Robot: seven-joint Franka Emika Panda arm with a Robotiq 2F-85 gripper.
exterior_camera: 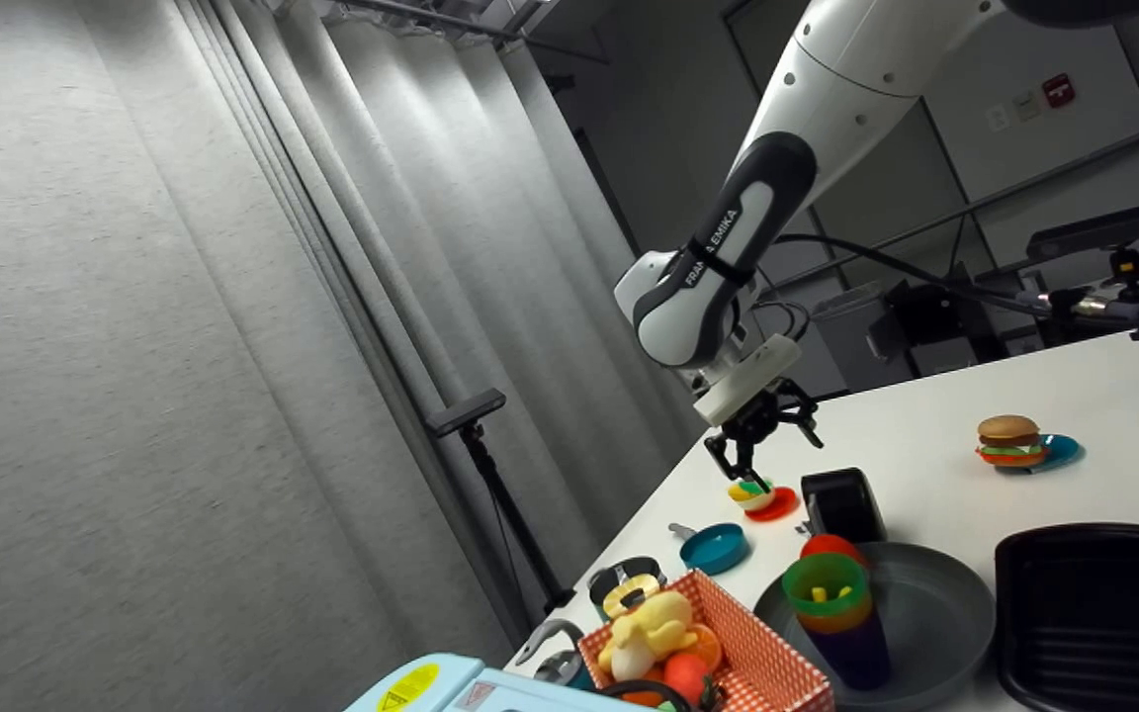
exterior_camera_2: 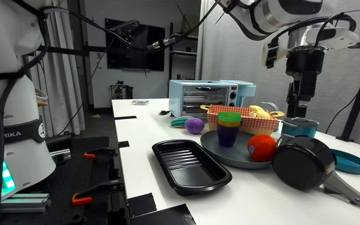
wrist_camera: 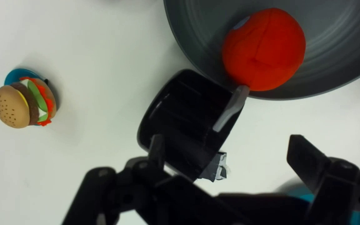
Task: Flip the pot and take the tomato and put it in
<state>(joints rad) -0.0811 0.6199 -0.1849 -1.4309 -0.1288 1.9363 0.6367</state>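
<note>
The black pot (exterior_camera: pixel 841 504) lies tipped on its side on the white table, beside the grey dish. Its round base faces the camera in an exterior view (exterior_camera_2: pixel 302 165), with a long grey handle slanting down to the table. The wrist view shows its dark side (wrist_camera: pixel 183 115) and a short grey grip; its inside is hidden. The tomato (exterior_camera_2: pixel 262 147), a red ball with a small blue-grey sticker, rests in the grey dish near the pot; it also shows in the wrist view (wrist_camera: pixel 264 50). My gripper (wrist_camera: pixel 227 150) is open and empty, above the pot, its left finger overlapping the pot in view.
The grey dish (exterior_camera_2: pixel 211 150) holds stacked cups (exterior_camera_2: pixel 228 128). A black tray (exterior_camera_2: pixel 192 168), a checked food basket (exterior_camera_2: pixel 242 117) and a toy oven (exterior_camera_2: pixel 205 97) stand around it. A toy burger (exterior_camera: pixel 1009 440), a teal pan (exterior_camera: pixel 715 548) and a red plate (exterior_camera: pixel 775 505) lie nearby.
</note>
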